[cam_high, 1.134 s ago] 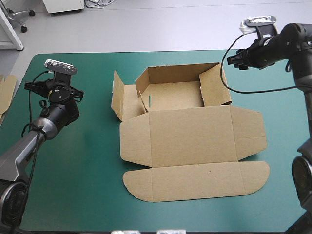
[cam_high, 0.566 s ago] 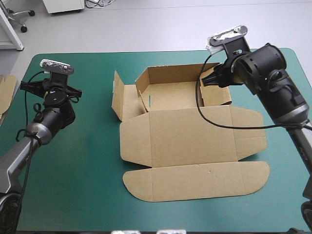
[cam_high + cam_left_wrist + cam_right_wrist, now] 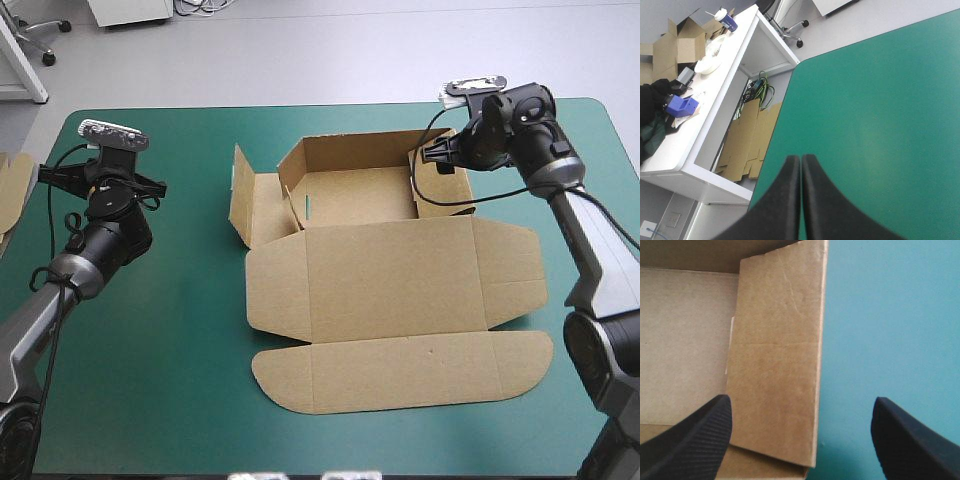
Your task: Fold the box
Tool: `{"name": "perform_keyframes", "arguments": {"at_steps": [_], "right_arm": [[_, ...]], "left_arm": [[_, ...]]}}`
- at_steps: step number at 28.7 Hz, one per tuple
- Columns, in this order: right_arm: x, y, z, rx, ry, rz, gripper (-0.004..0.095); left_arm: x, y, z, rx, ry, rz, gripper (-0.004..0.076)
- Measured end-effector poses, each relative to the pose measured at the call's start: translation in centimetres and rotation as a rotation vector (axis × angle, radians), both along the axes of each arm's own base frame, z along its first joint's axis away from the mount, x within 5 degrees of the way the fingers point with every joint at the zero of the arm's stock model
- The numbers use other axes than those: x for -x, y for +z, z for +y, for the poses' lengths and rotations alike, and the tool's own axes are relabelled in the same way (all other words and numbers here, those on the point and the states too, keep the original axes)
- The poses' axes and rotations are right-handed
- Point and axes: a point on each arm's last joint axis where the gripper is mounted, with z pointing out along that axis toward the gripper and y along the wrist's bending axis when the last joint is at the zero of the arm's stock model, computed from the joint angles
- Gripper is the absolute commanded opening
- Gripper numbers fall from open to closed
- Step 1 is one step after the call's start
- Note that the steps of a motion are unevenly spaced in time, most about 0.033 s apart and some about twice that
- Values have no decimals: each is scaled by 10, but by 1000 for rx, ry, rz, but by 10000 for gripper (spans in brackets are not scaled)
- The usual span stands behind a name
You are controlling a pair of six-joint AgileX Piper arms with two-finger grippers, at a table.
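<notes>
- Right gripper [image 3: 438,156] has swung in from the far right corner since the earlier shot and now hangs over the right side of the brown cardboard box [image 3: 390,280]. The left arm has barely shifted.
- Box sits mid-table on the smooth teal-green cover [image 3: 180,380]. Its far half is stood up as an open rectangular tray, with one side flap sticking out to the left. The lid panel lies flat toward the near edge and ends in a long rounded tuck flap.
- In the right wrist view the jaws are spread wide, with the ribbed black fingers [image 3: 695,440] far apart. The upright right wall [image 3: 775,340] is ahead between them: matte board with a faint crease across it. One finger is on the tray side, the other over bare cover.
- Left gripper [image 3: 801,160] is closed up, its smooth fins meeting in one pointed arch and holding nothing. It's over bare cover near the table's left edge, well apart from the box.
- Bit of spare flat brown board [image 3: 12,185] pokes in at the left edge.
</notes>
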Motion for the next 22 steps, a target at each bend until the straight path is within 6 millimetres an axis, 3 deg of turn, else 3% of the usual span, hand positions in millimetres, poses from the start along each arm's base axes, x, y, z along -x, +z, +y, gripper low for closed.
{"name": "perform_keyframes", "arguments": {"at_steps": [4,10,16,22], "right_arm": [[-29,-26,-15,15,16,61,714],[-56,-62,-6,-16,51,124,679],[-75,-90,-10,-80,38,167,467],[-79,-94,-14,-101,39,154,220]], "left_arm": [[0,0,0,0,-1,0,8],[0,0,0,1,-4,-1,8],[-1,0,-1,5,-13,-2,8],[-1,0,-2,10,-30,-5,8]]}}
